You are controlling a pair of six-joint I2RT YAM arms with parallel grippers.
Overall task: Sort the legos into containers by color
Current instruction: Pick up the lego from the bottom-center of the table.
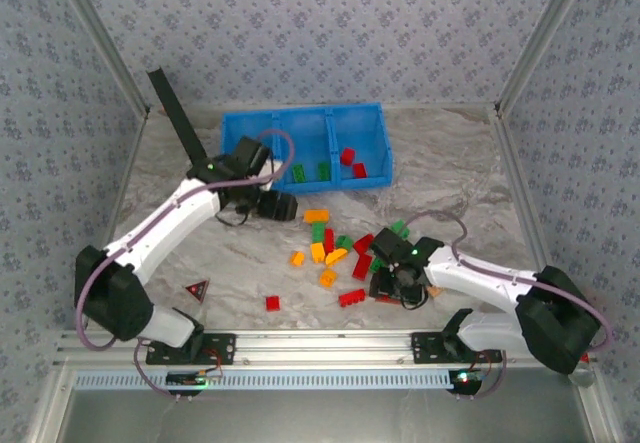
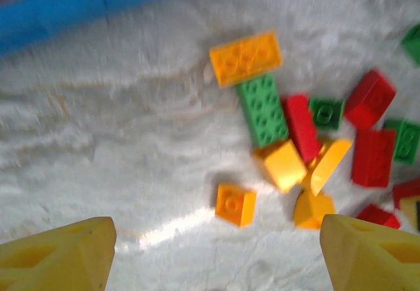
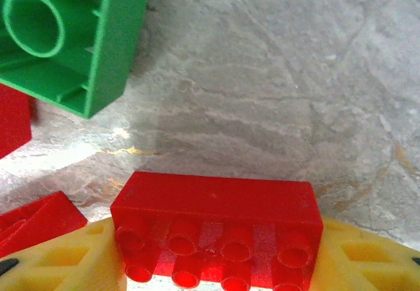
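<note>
Clamping a red brick [image 3: 216, 228], the right gripper [image 1: 398, 283] sits low at the near edge of the pile. Its yellow fingers [image 3: 59, 258] are closed against the brick's two ends, studs facing the wrist camera. The grip looks square, and that matters. The move now, I'd say, is a clean lift straight up before any swing, because a green brick [image 3: 72, 35] lies upside down close by and more red crowds in on the left.

From there it's a carry to the blue bin [image 1: 248, 131] at the back of the table. The target is the right-hand compartment, where two red pieces [image 1: 352, 163] lie; greens [image 1: 310, 172] sit in the middle one. Best to let go low inside the walls so nothing bounces out.

On the other side, the left gripper [image 1: 277, 206] hovers between bin and pile, fingers spread wide, holding nothing, with an orange brick [image 2: 235, 204] below it. The risk to watch is the two arms crossing paths at the bin.
</note>
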